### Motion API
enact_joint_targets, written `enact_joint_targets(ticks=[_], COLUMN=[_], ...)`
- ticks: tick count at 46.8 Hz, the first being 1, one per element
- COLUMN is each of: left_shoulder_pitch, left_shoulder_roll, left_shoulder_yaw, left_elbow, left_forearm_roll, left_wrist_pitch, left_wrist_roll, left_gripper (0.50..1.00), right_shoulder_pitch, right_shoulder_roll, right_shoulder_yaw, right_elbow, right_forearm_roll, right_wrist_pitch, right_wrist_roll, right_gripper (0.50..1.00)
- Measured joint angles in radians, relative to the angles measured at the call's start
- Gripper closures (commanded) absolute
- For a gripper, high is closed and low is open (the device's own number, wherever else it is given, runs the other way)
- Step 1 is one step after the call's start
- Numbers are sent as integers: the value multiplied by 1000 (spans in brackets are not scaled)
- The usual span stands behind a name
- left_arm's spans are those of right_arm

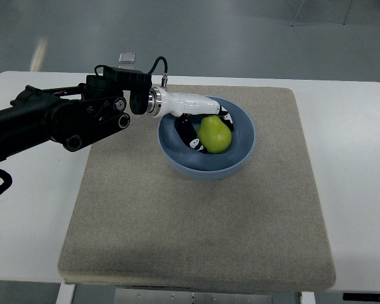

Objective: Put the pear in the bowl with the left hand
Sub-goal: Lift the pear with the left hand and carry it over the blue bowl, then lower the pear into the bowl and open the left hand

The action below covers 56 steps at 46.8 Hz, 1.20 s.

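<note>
Across the white table (31, 209) lies a square grey felt mat (196, 221), coarse and matte, its corners rounded. From the picture's left edge the black jointed left arm (57, 120) reaches out nearly level, bulky at the elbow links and ending in a smooth white wrist shell. Toward the mat's far side sits a round blue bowl (240, 155) with a thick, softly glossy rim. Over its near-left rim the left hand (199, 123) dips inside, white-and-black fingers (190, 134) open around the pear (215, 134), not holding it. That pear, yellow-green and smooth, sits within the bowl's hollow.
</note>
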Motion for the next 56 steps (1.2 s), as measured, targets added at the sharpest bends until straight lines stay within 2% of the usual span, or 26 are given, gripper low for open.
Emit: enact_joint_targets(ticks=[4, 7, 16, 18, 28, 43, 56], left_shoulder_pitch=[0, 0, 10, 12, 16, 11, -6], left_shoulder_roll=[-14, -17, -18, -17, -17, -14, 0], left_shoulder_yaw=[0, 0, -5, -5, -7, -23, -140], left_elbow=[-3, -4, -5, -5, -4, -8, -2], left_forearm_roll=[24, 27, 23, 21, 15, 10, 10], left_wrist_pitch=[37, 48, 50, 50, 50, 51, 50], left_wrist_roll=[-8, -9, -9, -11, -23, -27, -26], left_gripper=[744, 722, 557, 540, 512, 510, 510], right_shoulder_pitch=[0, 0, 0, 0, 0, 0, 0], right_shoulder_roll=[0, 0, 0, 0, 0, 0, 0], right_shoulder_yaw=[0, 0, 0, 0, 0, 0, 0], right_elbow=[0, 0, 0, 0, 0, 0, 0], right_forearm_roll=[0, 0, 0, 0, 0, 0, 0], right_wrist_pitch=[0, 0, 0, 0, 0, 0, 0], right_wrist_roll=[0, 0, 0, 0, 0, 0, 0], right_gripper=[576, 576, 574, 574, 574, 576, 576])
